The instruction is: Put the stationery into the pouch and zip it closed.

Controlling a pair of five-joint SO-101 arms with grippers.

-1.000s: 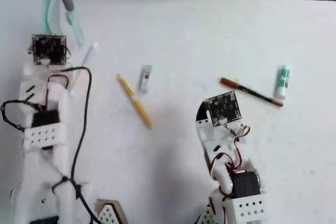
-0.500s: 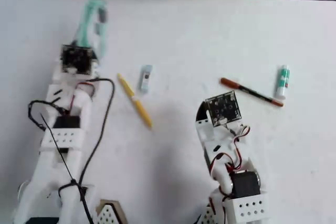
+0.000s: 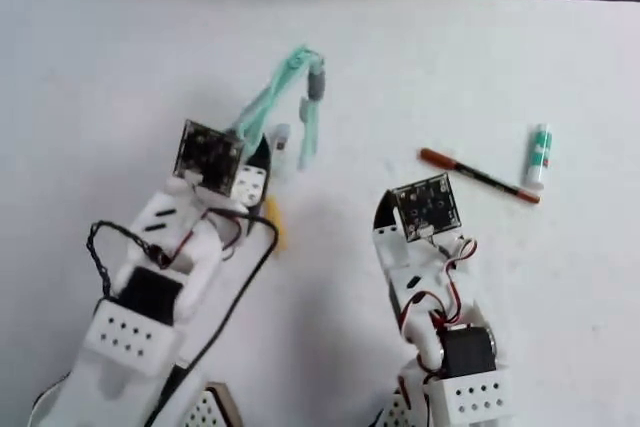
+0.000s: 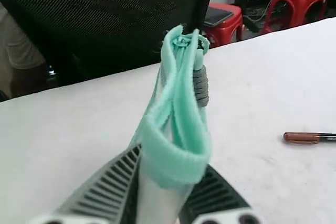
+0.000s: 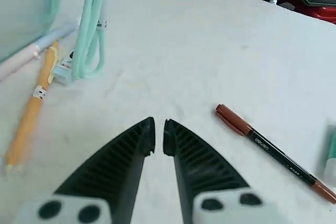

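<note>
I am gripping the mint-green pouch (image 4: 177,129) in my left end effector (image 4: 170,178), with both fingers pressing against its lower end. The pouch is sticking up and away from my wrist, edge-on to my left camera. From above, it is slanting out over the middle of the white worktop (image 3: 120,67), with its grey zip pull (image 3: 316,83) sitting at the far tip. A green strap (image 5: 92,30) is hanging down from the pouch just beside a small blue-and-white stick (image 5: 64,67); I cannot tell whether the two are touching. The yellow pen (image 5: 27,116) is lying flat on the worktop next to that stick, and my left arm is partly covering it in the high view. My right end effector (image 5: 159,136) is holding nothing. Its fingertips are sitting almost together with only a thin slit between them, low over bare worktop. The brown marker (image 3: 478,175) is lying at a slant just beyond my right arm. The green-and-white glue stick (image 3: 540,155) is lying close to the marker's far end, well apart from the pouch.
</note>
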